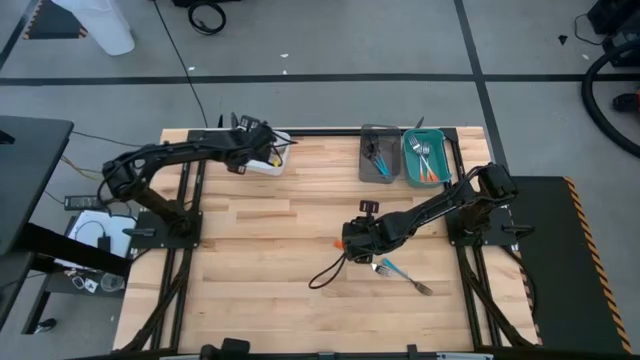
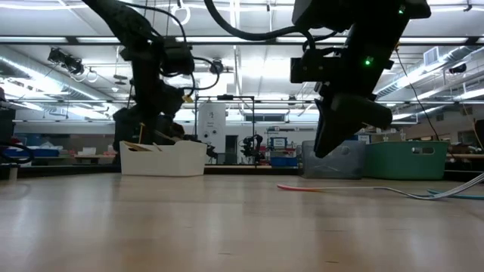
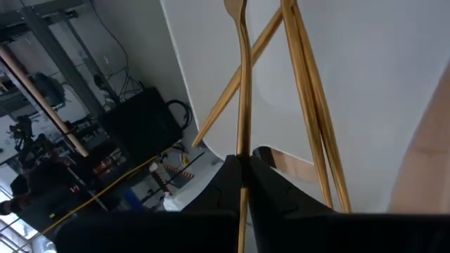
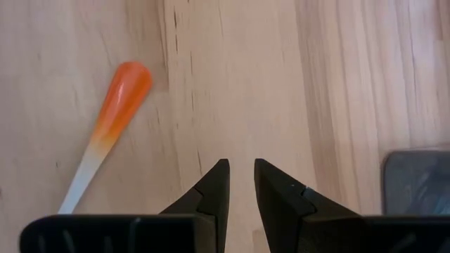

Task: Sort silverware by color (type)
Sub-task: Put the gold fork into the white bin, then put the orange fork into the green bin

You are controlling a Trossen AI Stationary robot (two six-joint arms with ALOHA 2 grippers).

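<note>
My left gripper (image 3: 242,160) is over the white bin (image 1: 268,165) at the table's far left, shut on a thin gold utensil (image 3: 242,84). Other gold utensils (image 3: 309,105) lie in that bin, leaning on its white wall. My right gripper (image 4: 241,165) hangs open just above the bare wood near the table's middle (image 1: 352,243), nothing between its fingers. An orange-handled utensil (image 4: 121,91) lies flat on the wood beside it. A blue-handled fork (image 1: 400,270) lies close by on the table. My left gripper pinches the gold utensil's slim shaft (image 3: 243,144) between its two fingers. The utensil runs along the fingers and sticks out past their tips into the white bin. Whether its far end (image 3: 235,8) touches the bin, I cannot tell.
A grey bin (image 1: 378,172) and a teal bin (image 1: 410,170), each holding forks, stand side by side at the far right. A black cable (image 1: 325,275) on my right arm's wrist loops above the wood. The near half of the table has free room.
</note>
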